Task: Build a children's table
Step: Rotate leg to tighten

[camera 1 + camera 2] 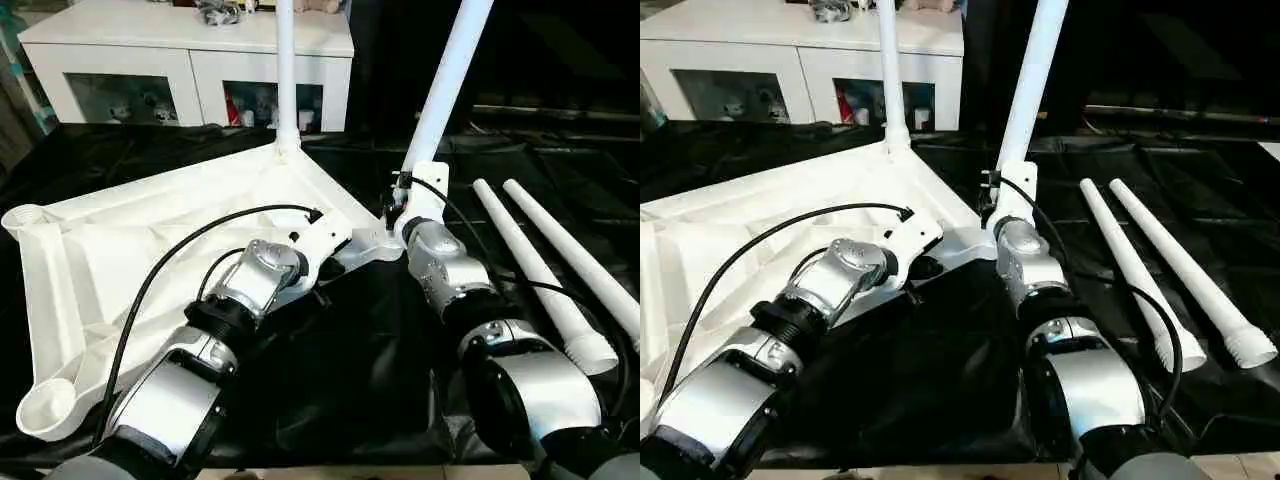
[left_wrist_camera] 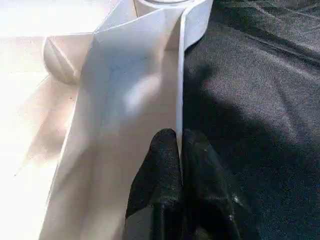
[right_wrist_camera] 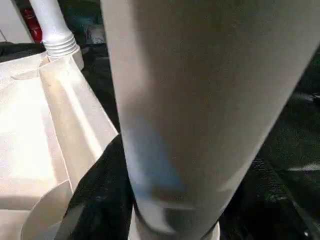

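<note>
The black-draped work table (image 1: 330,390) carries the white tabletop (image 1: 130,260), which lies underside up, ribs showing, its long axis running from the near left toward the far middle. One leg (image 1: 285,70) stands upright in the far corner socket. A second leg (image 1: 445,85) rises from the corner socket nearest the robot's right arm, leaning to the right at its top. Two loose legs (image 1: 545,275) lie side by side on the cloth to the right, well apart from the tabletop, their threaded ends toward the robot and their long axes running away and slightly left. The left gripper (image 2: 179,150) has its two black fingers pressed together on the thin edge wall of the tabletop, just short of the right-hand corner socket. The right gripper (image 1: 400,205) sits at the base of the leaning leg; whether its fingers clasp it cannot be told. A white cabinet (image 1: 190,60) stands behind the table.
</note>
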